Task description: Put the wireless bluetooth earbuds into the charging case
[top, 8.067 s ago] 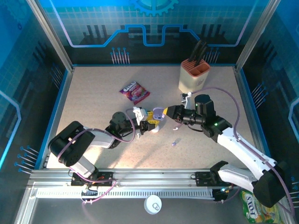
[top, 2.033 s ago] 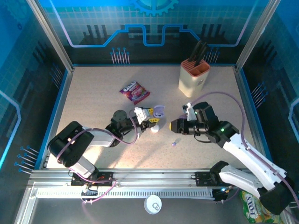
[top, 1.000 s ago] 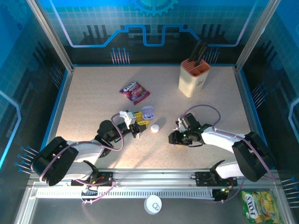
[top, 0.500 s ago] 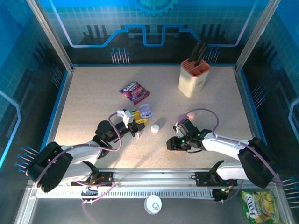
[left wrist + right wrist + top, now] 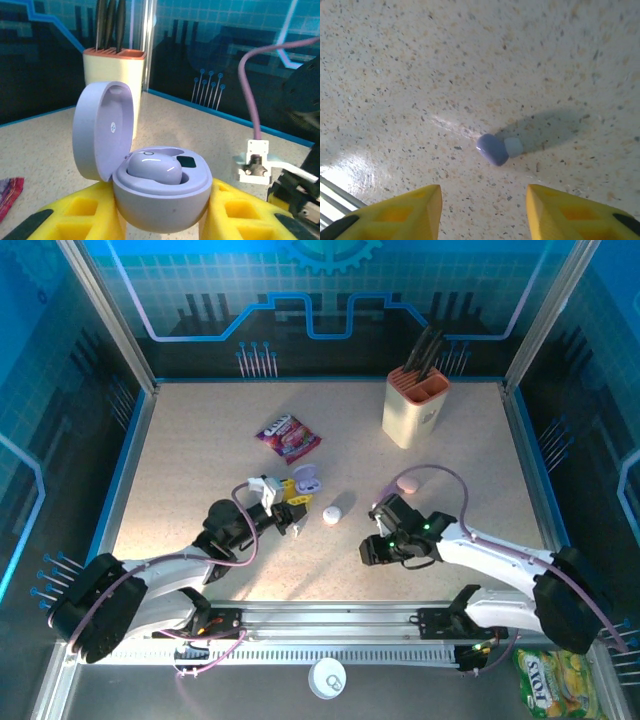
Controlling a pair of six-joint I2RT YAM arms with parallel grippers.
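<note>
Low over the table (image 5: 420,75), just short of a loose lilac earbud (image 5: 493,149) with the right tool (image 5: 482,207) parted and empty. Could pinch off-centre and flick the rounded thing away. Clamped in the left tool (image 5: 160,215): open lilac case (image 5: 160,197), one seated bud (image 5: 152,169); could spill if tilted. No writing legible; snack packet (image 5: 288,435) print seemingly too blurred.

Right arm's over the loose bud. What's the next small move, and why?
Probably ease the right gripper down and slightly forward until its jaws straddle the loose earbud. It lies untouched on the table just ahead of the open jaws' gap, while the left gripper holds the open lilac case with one bud seated.
</note>
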